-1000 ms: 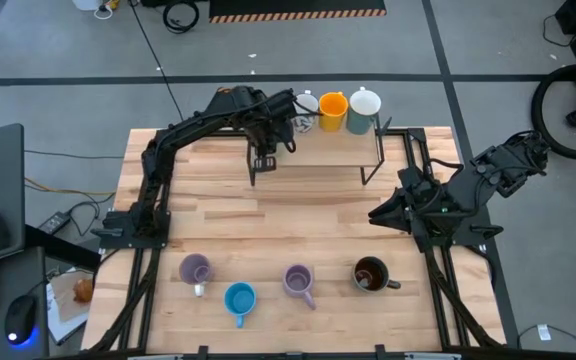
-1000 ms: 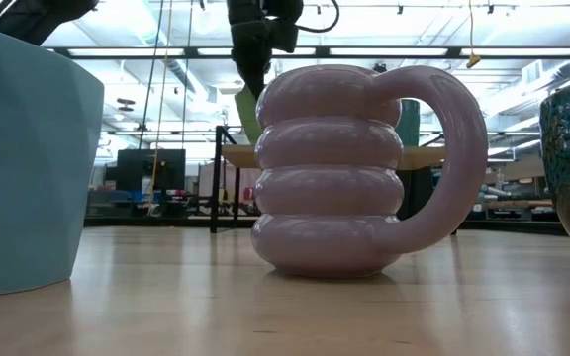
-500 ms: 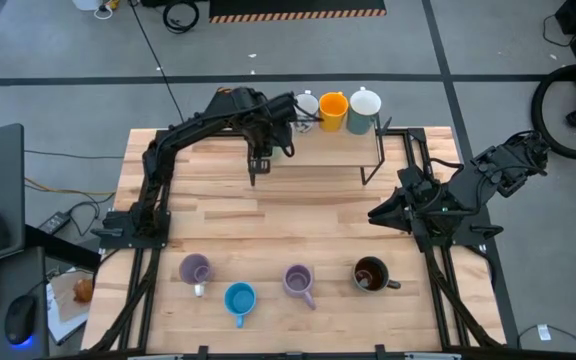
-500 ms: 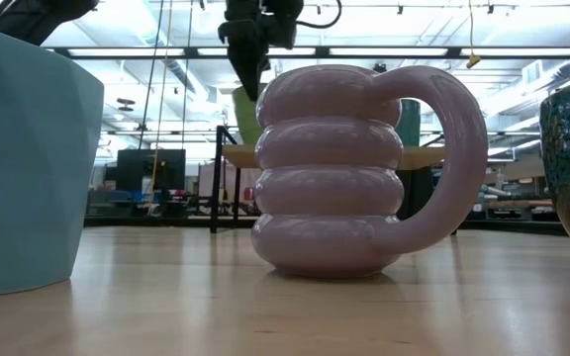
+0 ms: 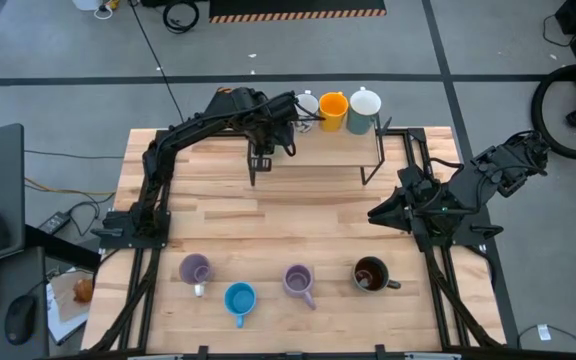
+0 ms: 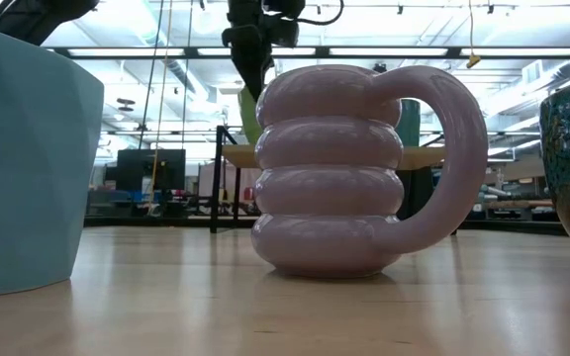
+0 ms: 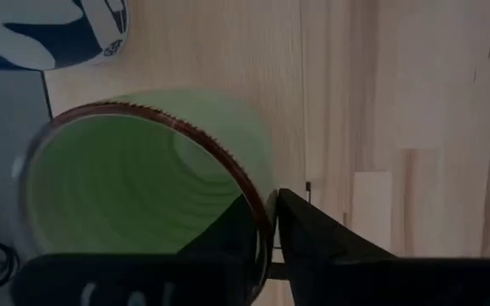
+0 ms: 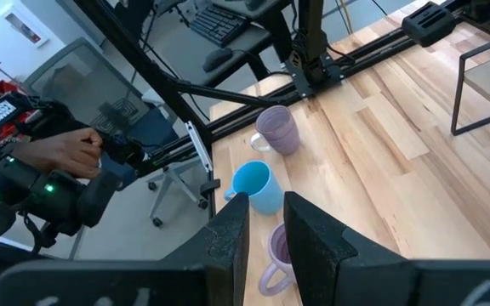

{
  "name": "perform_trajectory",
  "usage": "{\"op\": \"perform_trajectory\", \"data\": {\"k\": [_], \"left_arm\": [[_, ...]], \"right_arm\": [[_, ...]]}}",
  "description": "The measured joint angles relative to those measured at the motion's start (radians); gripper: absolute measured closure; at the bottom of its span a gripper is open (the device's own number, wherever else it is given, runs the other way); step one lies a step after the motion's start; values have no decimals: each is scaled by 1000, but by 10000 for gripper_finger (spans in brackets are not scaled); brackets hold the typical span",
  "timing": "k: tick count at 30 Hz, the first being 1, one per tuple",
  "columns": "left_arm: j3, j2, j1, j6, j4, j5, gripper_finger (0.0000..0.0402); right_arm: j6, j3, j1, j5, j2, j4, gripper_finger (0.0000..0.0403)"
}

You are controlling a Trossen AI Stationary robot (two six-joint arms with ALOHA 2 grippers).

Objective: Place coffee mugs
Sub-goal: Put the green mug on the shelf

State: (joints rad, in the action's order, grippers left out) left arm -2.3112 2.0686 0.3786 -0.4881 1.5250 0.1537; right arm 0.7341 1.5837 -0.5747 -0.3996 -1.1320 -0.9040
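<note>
A green mug (image 7: 143, 178) stands on the raised shelf (image 5: 318, 150) at the table's far edge. My left gripper (image 7: 270, 242) reaches down over it from above (image 5: 290, 115), one finger inside the rim and one outside. Next to it on the shelf stand a white patterned mug (image 5: 308, 102), an orange mug (image 5: 332, 110) and a grey-teal mug (image 5: 365, 106). Along the near edge stand two light purple mugs (image 5: 196, 269) (image 5: 299, 281), a blue mug (image 5: 239, 298) and a dark brown mug (image 5: 371, 274). My right gripper (image 5: 376, 215) hovers open over the table's right side. My left gripper straddles the green mug's rim (image 7: 258, 208), one finger inside the mug and one outside, pointing steeply down. A thin bright gap shows between the outer finger (image 7: 313, 242) and the wall. I cannot tell whether the inner finger touches. The mug stands on the shelf.
The shelf rests on thin black legs (image 5: 253, 168) (image 5: 370, 170). Bare wood lies between the shelf and the near row of mugs. Beyond the table's left side, the right wrist view shows a person's hand (image 8: 66, 153) at a desk and chair.
My left gripper has rolled about its own axis above the shelf without leaving its place. In the low view, the green mug under it shows wider and then narrower again.
</note>
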Motion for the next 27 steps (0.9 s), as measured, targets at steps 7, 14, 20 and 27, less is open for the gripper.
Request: {"op": "perform_trajectory", "data": {"k": [7, 14, 20, 27], "left_arm": [[-1, 0, 0, -4, -16, 12, 303], [-1, 0, -3, -15, -37, 10, 300], [-1, 0, -2, -43, -41, 19, 320], [0, 0, 17, -45, -57, 45, 344]], "right_arm": [[0, 0, 0, 0, 0, 7, 321], [-2, 0, 0, 0, 0, 7, 321], [-3, 0, 0, 0, 0, 7, 321], [-4, 0, 0, 0, 0, 7, 321]]}}
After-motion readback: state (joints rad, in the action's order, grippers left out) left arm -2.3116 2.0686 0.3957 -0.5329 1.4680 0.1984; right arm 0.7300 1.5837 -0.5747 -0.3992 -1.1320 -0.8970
